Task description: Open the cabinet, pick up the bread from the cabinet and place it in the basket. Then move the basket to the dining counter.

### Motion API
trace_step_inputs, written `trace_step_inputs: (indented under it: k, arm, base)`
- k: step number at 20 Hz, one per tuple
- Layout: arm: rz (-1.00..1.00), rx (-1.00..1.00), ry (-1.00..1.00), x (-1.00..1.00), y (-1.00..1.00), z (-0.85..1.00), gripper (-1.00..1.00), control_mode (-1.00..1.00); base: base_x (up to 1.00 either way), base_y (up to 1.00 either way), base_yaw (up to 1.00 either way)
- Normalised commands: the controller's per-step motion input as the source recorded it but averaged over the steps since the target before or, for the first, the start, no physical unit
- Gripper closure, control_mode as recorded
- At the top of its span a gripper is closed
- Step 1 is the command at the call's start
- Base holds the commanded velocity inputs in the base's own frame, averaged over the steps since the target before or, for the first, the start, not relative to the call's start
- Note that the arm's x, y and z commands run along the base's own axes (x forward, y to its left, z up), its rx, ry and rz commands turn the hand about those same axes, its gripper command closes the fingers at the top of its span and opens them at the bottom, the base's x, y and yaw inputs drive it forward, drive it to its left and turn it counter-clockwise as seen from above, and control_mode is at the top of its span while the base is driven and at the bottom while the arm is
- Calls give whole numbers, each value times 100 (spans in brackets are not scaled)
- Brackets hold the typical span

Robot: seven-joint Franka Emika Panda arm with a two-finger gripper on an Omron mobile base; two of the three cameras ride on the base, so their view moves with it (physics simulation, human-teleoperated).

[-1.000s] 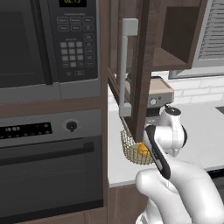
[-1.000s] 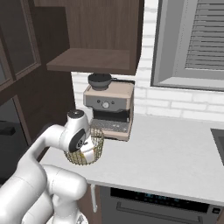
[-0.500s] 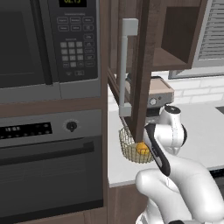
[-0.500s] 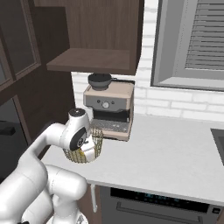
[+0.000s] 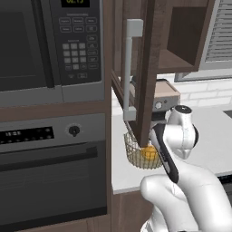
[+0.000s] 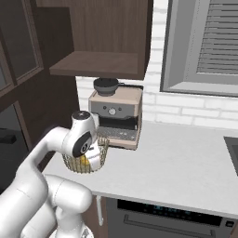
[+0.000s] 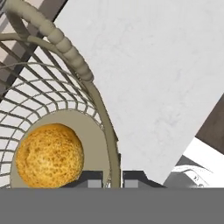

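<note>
Pincer (image 7: 113,178) closed on the basket (image 7: 65,48) rim at frame bottom, one fingertip either side of the wire; bread (image 7: 49,155) inside, lower left, above white table (image 7: 148,78).

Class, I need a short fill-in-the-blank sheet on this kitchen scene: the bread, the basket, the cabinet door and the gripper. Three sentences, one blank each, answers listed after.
1. The bread lies inside the ______ on its pale bottom.
2. The basket stands on the white worktop beside the ______ machine.
3. The cabinet door stands ______, and the gripper has one fingertip on each side of the basket's rim.

Missing words: basket; coffee; open
</note>
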Motion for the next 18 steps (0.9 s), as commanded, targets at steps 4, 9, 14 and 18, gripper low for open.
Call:
trace_step_inputs:
  k: [4,9,14,18]
  arm:
    - [-13,0,-4,-37,-14,60,100,-100]
    - [-20,0,-4,-23,-6,63,100,-100]
    - [-19,-1,-1,-39,0,86,100,-100]
    - [-15,-2,0,-41,0,89,100,-100]
  base:
    - [0,0,0]
    - [0,0,0]
    - [0,0,0]
    - [0,0,0]
